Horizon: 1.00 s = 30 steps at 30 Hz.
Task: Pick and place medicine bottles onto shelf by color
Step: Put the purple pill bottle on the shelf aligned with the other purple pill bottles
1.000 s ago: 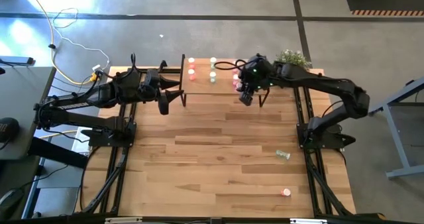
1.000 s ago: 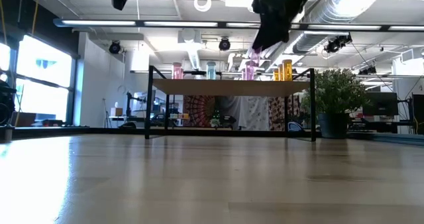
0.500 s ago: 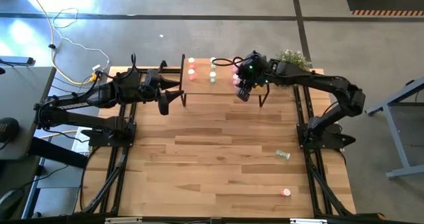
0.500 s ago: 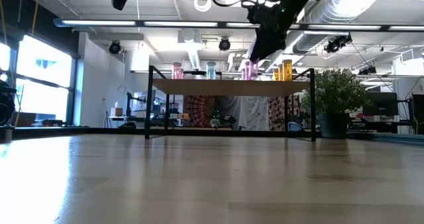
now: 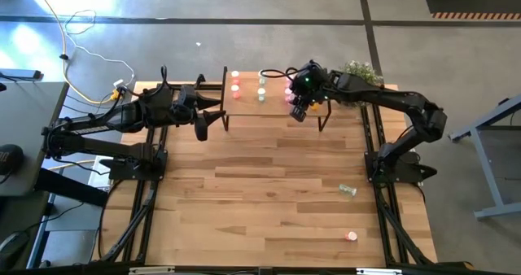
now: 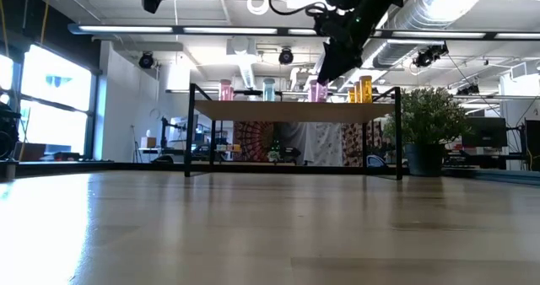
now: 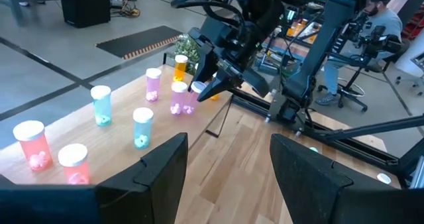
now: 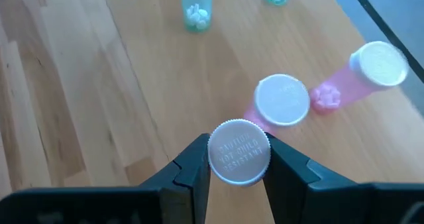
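My right gripper (image 8: 238, 168) is shut on a pink medicine bottle (image 7: 191, 99), above the shelf's (image 5: 248, 104) right part and beside two standing pink bottles (image 8: 283, 101) (image 8: 371, 68). More bottles stand upright on the board: two red (image 7: 32, 143), two teal (image 7: 142, 126), two orange (image 7: 180, 66). My left gripper (image 5: 201, 127) hangs open in the air off the shelf's left end and touches nothing. On the tabletop a pale green bottle (image 5: 348, 190) lies on its side, and a red one (image 5: 352, 236) sits near the near edge. My right gripper pinches the pink bottle by its body just below the white cap (image 8: 238, 152), one finger (image 8: 192, 166) on each side. The fingers come from above, slanting down. The bottle hangs upright below them. Whether its bottom touches the shelf board I cannot tell.
A green potted plant (image 5: 360, 70) stands just past the shelf's right end. The shelf's thin black legs (image 6: 192, 129) rise at its corners. Black arm frames (image 5: 138, 202) run along both table sides. Bare plank tabletop (image 5: 260, 185) lies between the shelf and the near edge.
My right gripper, carrying the pink bottle, has moved a little toward the table's far edge and left, over the shelf. It has come down until the bottle is level with the two standing pink bottles. The left arm has kept still.
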Tool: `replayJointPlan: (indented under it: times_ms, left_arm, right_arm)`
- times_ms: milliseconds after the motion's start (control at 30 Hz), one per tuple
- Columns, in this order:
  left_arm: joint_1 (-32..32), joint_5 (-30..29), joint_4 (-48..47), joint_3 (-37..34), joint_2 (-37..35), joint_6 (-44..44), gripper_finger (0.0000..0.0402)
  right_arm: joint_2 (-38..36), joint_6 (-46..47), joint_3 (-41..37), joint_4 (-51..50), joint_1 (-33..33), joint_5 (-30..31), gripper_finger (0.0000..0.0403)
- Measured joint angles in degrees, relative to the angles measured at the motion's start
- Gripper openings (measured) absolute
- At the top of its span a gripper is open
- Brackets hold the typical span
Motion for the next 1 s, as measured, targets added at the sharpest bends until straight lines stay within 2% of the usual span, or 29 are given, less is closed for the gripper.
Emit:
replayJointPlan:
  times_ms: [367, 1000]
  left_arm:
    - [0.0, -0.05, 0.0, 0.0, 0.0, -0.01, 0.0204]
    - [0.0, -0.13, -0.04, 0.0, 0.0, 0.0, 0.0204]
  right_arm:
    - [-0.07, -0.45, 4.79, -5.04, 1.25, -2.34, 0.0103]
    - [3.65, -0.79, 4.74, -6.13, 3.43, -3.8, 0.0103]
